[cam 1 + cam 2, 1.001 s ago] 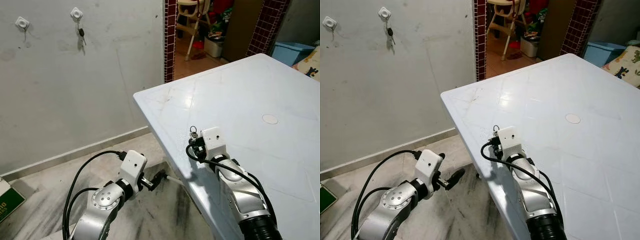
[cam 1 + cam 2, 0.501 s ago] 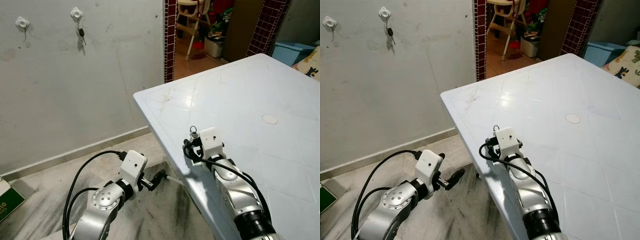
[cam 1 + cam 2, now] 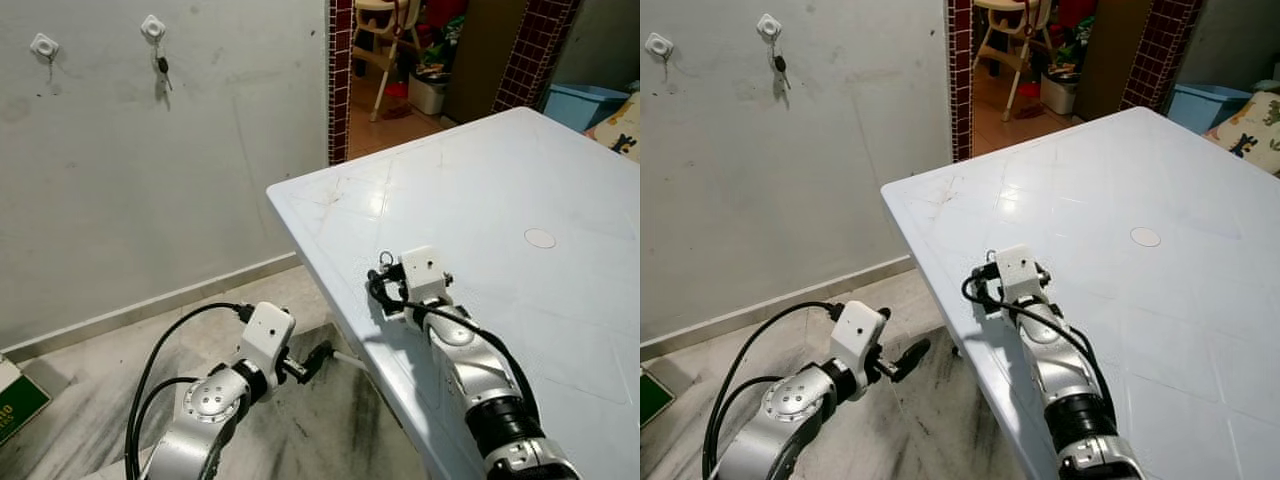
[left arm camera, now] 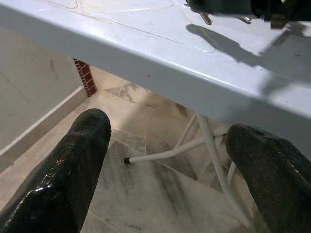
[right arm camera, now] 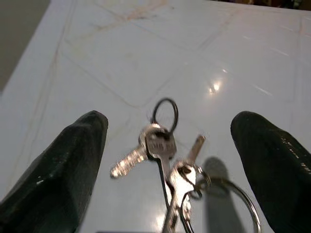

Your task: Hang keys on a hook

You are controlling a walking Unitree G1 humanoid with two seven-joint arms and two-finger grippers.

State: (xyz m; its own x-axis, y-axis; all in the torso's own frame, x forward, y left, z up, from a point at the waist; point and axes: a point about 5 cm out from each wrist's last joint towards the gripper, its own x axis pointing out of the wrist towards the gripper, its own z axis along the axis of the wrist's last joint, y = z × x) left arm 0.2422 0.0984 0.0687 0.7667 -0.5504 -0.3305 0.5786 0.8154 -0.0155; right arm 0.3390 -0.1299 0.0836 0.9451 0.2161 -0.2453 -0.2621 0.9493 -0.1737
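Right gripper (image 5: 167, 141) fingers spread over keys (image 5: 167, 165) on table (image 3: 520, 180) near edge, seemingly untouched; left gripper (image 4: 165, 165) spread, low beside table.

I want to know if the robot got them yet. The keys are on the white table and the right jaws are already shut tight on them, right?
Not quite. The keys do lie on the white table, but the right gripper is open: in the right wrist view its two black fingers stand wide apart on either side of the keys, not touching them.
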